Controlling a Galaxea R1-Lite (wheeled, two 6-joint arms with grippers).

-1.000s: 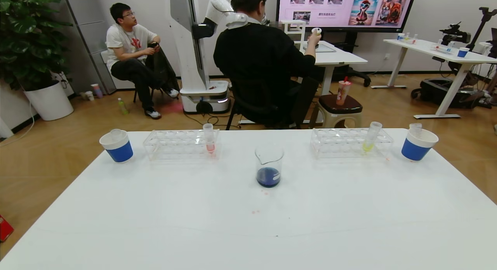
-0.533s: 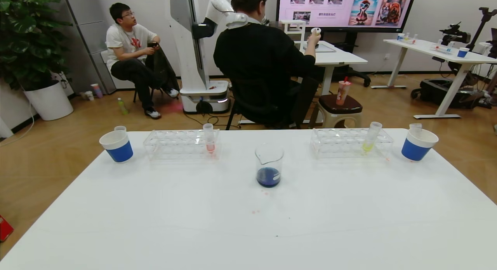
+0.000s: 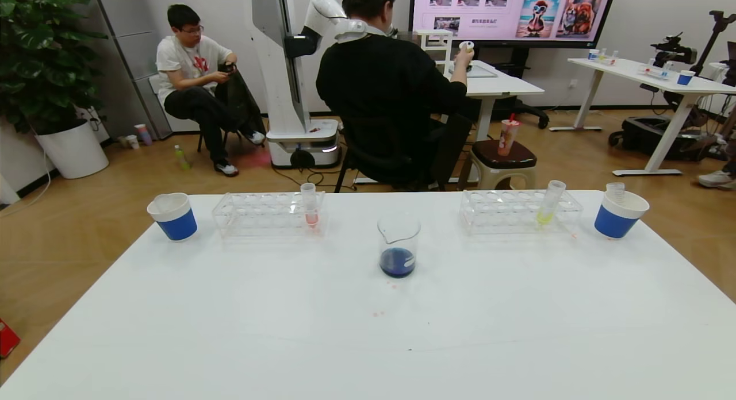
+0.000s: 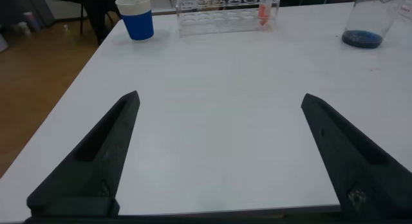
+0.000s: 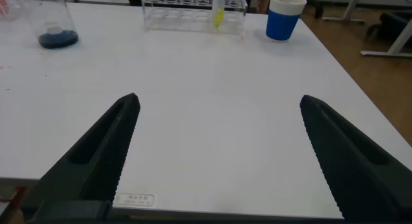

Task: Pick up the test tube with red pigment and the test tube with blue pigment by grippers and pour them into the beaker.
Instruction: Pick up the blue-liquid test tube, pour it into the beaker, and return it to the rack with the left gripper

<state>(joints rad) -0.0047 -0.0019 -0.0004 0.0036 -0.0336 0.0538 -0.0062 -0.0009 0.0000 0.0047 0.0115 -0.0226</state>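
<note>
Beaker of dark blue liquid mid-frame on white bench, left end effector and right end effector wide open, empty, apparently low over the bench's near edge.

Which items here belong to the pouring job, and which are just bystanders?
Job: beaker holding dark blue liquid; left gripper and right gripper, both open above the table's near edge.
Bystanders: pink-red tube, yellow-green tube, two racks, two blue paper cups.
</note>
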